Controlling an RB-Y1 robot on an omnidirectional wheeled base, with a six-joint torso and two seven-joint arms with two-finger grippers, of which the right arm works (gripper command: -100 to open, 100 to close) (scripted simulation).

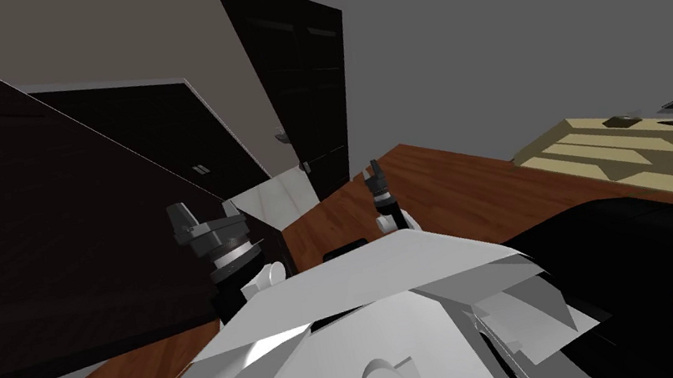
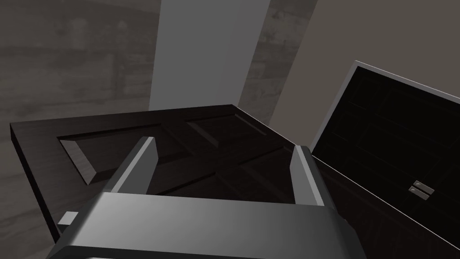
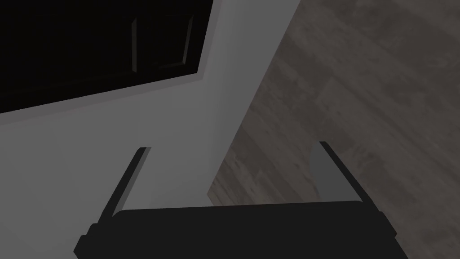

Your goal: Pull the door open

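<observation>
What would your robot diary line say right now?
door: dark, panelled, not gripped | left hand: open, facing door | right hand: open, empty

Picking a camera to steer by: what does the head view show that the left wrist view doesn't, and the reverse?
Head view: the far dark door, its handle, the right gripper and a beige rug. Left wrist view: recessed panels of the near dark door. Both: the open left gripper, that near door and the black double doors with two small handles.
</observation>
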